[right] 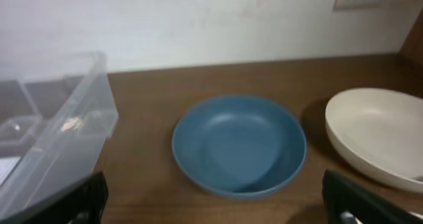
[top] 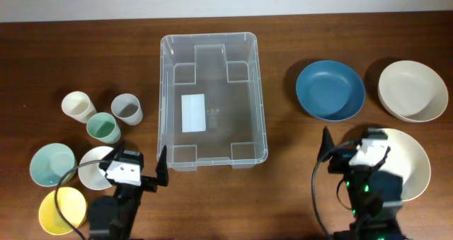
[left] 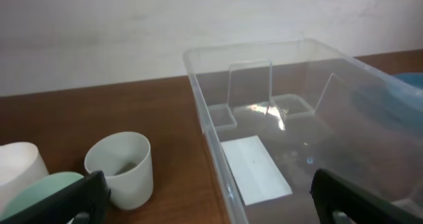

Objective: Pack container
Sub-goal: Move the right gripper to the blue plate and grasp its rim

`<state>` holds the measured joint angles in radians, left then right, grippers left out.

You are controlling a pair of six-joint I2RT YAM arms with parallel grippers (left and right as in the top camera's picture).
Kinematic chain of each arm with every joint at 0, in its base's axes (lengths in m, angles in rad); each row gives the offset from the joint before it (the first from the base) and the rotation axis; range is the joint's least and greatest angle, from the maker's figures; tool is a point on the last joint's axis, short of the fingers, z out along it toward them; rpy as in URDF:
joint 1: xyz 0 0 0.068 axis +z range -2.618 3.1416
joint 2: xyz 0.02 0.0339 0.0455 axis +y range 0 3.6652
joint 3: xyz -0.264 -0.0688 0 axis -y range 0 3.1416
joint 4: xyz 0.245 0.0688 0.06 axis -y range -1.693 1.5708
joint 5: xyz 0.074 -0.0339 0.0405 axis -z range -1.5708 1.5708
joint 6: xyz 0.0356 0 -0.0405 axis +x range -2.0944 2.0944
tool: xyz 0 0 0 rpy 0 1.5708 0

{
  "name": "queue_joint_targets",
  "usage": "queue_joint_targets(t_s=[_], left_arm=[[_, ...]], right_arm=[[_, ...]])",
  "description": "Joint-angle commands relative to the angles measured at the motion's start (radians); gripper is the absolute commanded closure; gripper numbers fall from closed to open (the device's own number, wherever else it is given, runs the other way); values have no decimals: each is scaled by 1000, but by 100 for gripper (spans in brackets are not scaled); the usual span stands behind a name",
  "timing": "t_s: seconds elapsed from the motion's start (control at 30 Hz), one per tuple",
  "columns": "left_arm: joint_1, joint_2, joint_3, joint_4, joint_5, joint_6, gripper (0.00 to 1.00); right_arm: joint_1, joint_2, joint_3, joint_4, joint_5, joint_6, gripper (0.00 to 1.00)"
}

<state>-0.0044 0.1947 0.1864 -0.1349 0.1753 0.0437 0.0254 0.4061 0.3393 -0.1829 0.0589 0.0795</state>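
Seen from above, the container, a large clear tub with rounded corners, sits in the middle of the brown bench with its long side running away from me. It holds nothing, and a white label shows through its base. Both arms sit at the near edge. The left pincer is spread wide and grasps nothing, aimed at the tub's near left corner. The right pincer is equally spread and bare, facing a blue bowl. To the left of the tub stand three cups: a cream cup, a grey cup and a green cup. Nearer me are a pale green bowl, a white bowl and a yellow bowl. On the right, beyond the blue bowl, there is a cream bowl, and a large cream dish lies partly under the right arm. I judge that packing has not begun, so the step in hand is the first pick. To do it well I would send one arm at a time, pinch a bowl by its rim, lower it flat onto the tub floor clear of the moulded corner notches, and stack the later bowls inside it to save room for the cups.
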Motion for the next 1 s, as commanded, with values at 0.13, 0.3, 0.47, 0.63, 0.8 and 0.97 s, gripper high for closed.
queue_joint_targets(t_s=[0.13, 0.3, 0.47, 0.63, 0.8, 0.97], left_arm=[[1, 348, 365, -185, -15, -33, 0], [1, 674, 696, -486, -15, -32, 1], [1, 911, 974, -797, -14, -32, 1], [1, 984, 1034, -846, -11, -32, 0], [1, 984, 1034, -843, -11, -32, 1], [1, 984, 1034, -843, -11, -32, 0]], right_arm=[[-7, 486, 491, -280, -3, 11, 1], [-8, 821, 882, -624, -12, 4, 1], [-8, 941, 1013, -779, -116, 7, 1], [-28, 953, 1038, -764, -61, 79, 1], [-190, 1122, 1241, -855, -74, 116, 1], [-264, 1337, 1330, -884, -126, 82, 1]])
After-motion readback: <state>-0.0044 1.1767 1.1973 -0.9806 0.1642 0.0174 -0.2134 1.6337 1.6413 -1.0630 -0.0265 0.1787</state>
